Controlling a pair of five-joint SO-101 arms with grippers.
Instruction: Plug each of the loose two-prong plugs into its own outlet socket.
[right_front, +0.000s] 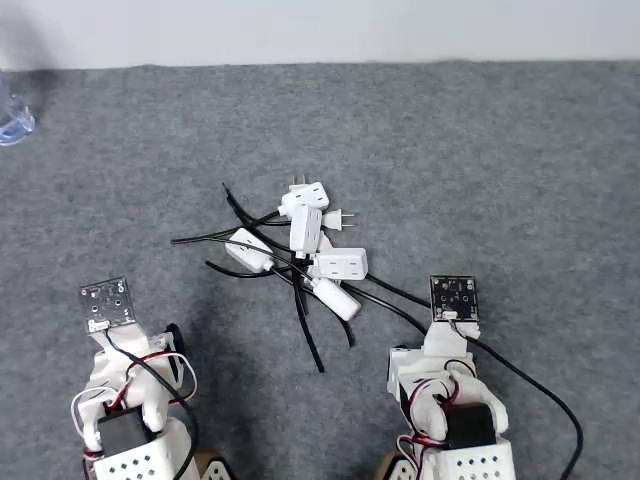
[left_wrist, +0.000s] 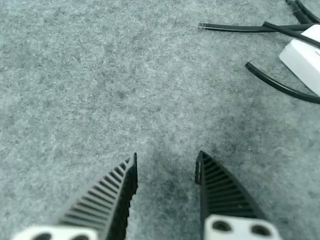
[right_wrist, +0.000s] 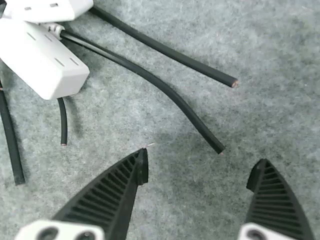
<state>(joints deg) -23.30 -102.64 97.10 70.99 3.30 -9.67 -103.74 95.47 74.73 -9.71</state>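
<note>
A tangle of white plugs and outlet blocks on short black cords lies mid-table. One plug (right_front: 304, 196) points its prongs away from the arms, and another's prongs (right_front: 342, 218) stick out to the right. Outlet blocks (right_front: 340, 264) (right_front: 250, 250) (right_front: 335, 298) lie nearer the arms. My left gripper (left_wrist: 165, 167) is open just over bare carpet, with a white block (left_wrist: 305, 60) off to one side. My right gripper (right_wrist: 200, 167) is open wide, short of a white outlet block (right_wrist: 44, 62) and two black cords (right_wrist: 165, 87).
Grey carpet (right_front: 500, 150) covers the table. The left arm (right_front: 125, 400) stands at the front left, the right arm (right_front: 450, 400) at the front right. A black cable (right_front: 540, 395) trails from the right arm. A clear plastic item (right_front: 12, 118) sits at the far left edge.
</note>
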